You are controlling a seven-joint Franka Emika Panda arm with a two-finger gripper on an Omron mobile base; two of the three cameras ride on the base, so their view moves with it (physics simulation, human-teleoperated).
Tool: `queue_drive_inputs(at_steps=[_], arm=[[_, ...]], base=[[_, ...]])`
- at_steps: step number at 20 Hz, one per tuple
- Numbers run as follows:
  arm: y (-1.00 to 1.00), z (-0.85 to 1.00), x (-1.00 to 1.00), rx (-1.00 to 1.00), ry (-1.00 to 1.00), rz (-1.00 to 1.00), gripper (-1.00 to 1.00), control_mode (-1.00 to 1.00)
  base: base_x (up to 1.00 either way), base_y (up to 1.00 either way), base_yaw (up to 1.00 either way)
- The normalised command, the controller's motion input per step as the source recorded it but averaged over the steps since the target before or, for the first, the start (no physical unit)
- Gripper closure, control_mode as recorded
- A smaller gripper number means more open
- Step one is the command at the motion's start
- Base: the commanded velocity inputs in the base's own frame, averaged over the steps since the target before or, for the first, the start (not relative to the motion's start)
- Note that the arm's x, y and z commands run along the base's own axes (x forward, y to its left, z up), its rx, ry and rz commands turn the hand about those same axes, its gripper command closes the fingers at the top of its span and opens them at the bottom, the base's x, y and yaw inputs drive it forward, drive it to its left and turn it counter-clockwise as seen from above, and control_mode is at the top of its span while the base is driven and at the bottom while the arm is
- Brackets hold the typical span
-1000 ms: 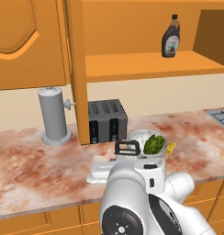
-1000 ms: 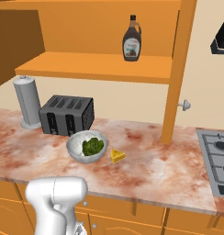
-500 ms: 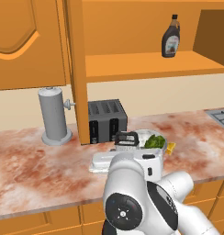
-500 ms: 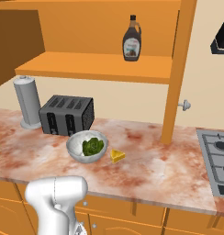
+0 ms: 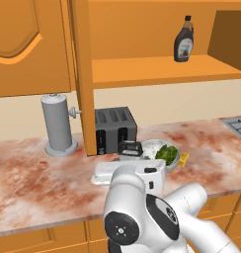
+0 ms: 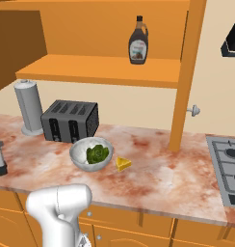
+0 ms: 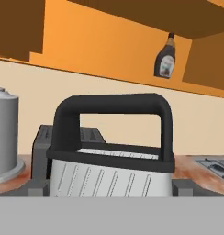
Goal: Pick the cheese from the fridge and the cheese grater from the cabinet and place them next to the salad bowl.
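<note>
Cheese grater [image 7: 111, 156] between our wide jaws, near salad bowl [image 6: 91, 154]; cheese [image 6: 123, 163] right of bowl on worktop [image 6: 163, 178].

We see the cheese grater [image 7: 111, 176] close in front, upright and central. Its black handle [image 7: 114, 110] arches over the top, and a black rim sits on its silver, slotted body. Behind it, to the left, we see the toaster [image 7: 45, 142], partly covered by the grater. At the far left stands a grey cylinder [image 7: 4, 133] on the marbled counter [image 7: 189, 170]. Above, we see the syrup bottle [image 7: 164, 57] standing on the orange cabinet [image 7: 86, 41] shelf. At the far right, we see part of a stove [image 7: 215, 164].
</note>
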Motion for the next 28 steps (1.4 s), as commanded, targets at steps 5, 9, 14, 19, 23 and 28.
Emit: queue_drive_inputs(at_steps=[5,9,14,19,23,28], arm=[[-0.29,-0.45,0.34,0.0,-0.18,0.01,1.0,-1.0],[-0.43,-0.22,0.3,0.02,-0.04,0.0,1.0,-1.0],[-0.36,-0.24,0.35,0.01,-0.01,0.0,1.0,-1.0],[-0.28,-0.28,0.25,0.0,-0.08,0.0,1.0,-1.0],[-0.22,-0.34,0.25,0.0,-0.14,0.0,1.0,-1.0],[-0.29,-0.34,0.3,0.0,-0.17,0.0,1.0,-1.0]], base=[[0.0,0.0,0.0],[0.0,0.0,0.0],[0.0,0.0,0.0],[0.0,0.0,0.0],[0.0,0.0,0.0],[0.0,0.0,0.0]])
